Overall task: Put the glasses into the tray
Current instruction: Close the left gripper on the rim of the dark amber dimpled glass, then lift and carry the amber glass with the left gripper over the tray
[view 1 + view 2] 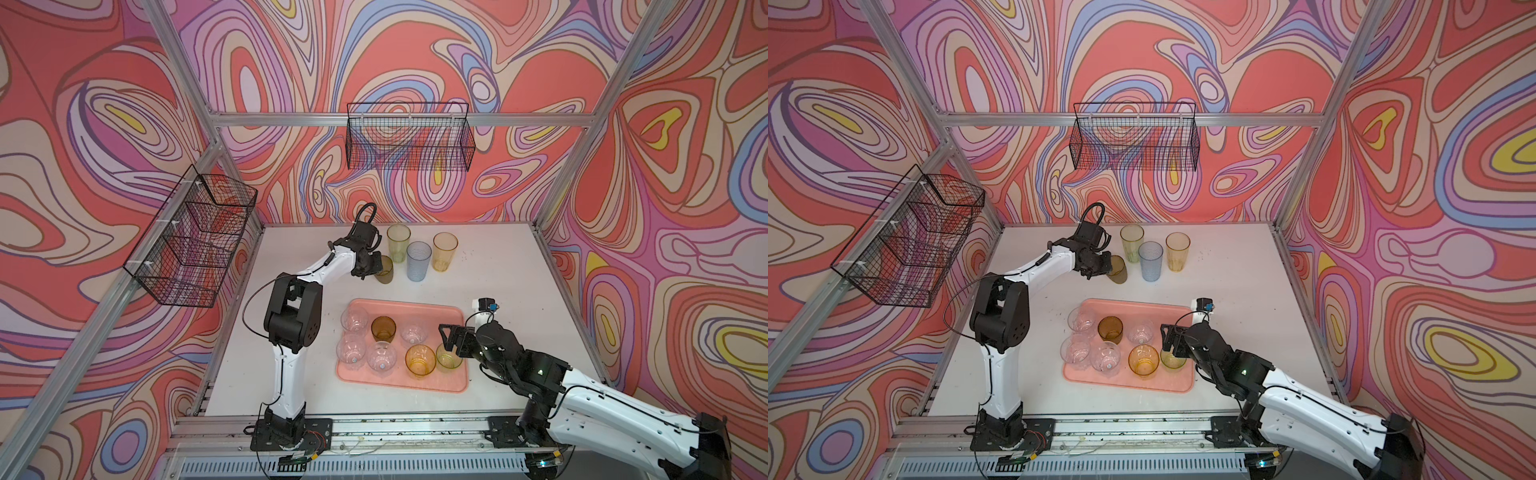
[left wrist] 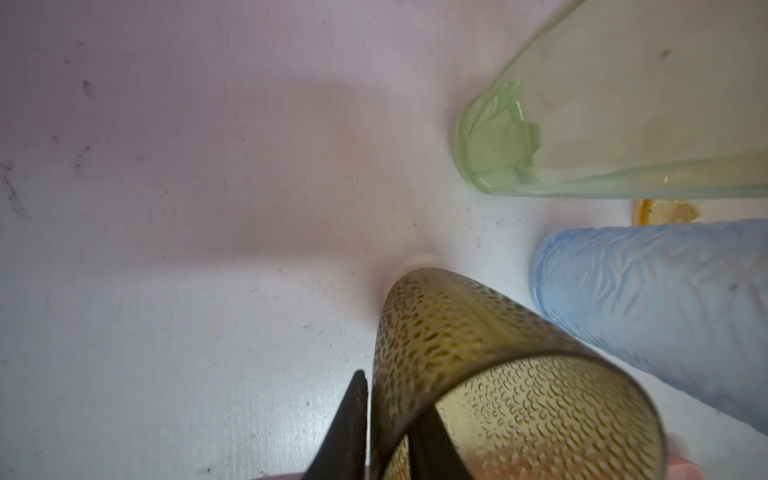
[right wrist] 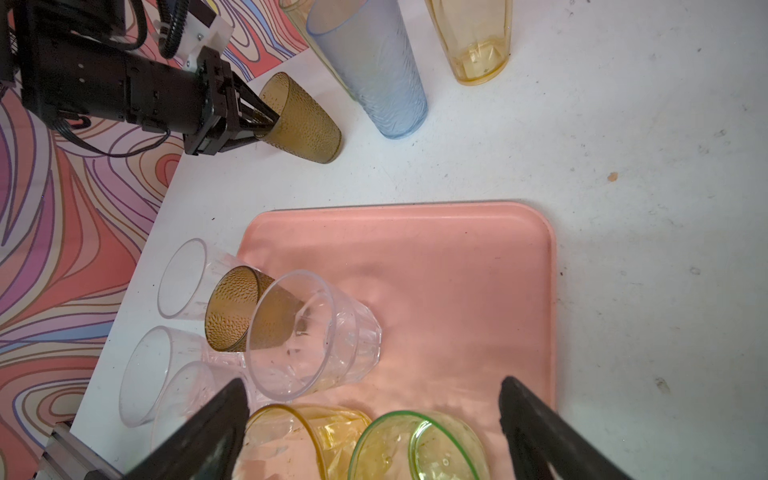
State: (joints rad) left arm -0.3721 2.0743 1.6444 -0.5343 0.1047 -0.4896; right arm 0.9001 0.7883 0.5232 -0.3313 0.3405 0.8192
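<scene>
My left gripper (image 2: 390, 424) is shut on the rim of a short brown dimpled glass (image 1: 385, 274) standing on the table behind the tray, one finger inside it and one outside. Beside it stand three tall glasses: yellow-green (image 1: 398, 243), blue-grey (image 1: 418, 261) and orange (image 1: 444, 251). The pink tray (image 1: 415, 307) holds several clear faceted glasses (image 1: 354, 320), another brown glass (image 1: 382, 328), an amber one (image 1: 420, 360) and a green one (image 1: 449, 357). My right gripper (image 3: 374, 384) hovers open over the tray's near right part, above the green glass (image 3: 415, 444), holding nothing.
Black wire baskets hang on the left wall (image 1: 191, 237) and the back wall (image 1: 409, 137). The tray's far right part (image 3: 457, 270) is bare. White tabletop (image 1: 507, 282) lies to the right of the tray. Aluminium frame posts edge the table.
</scene>
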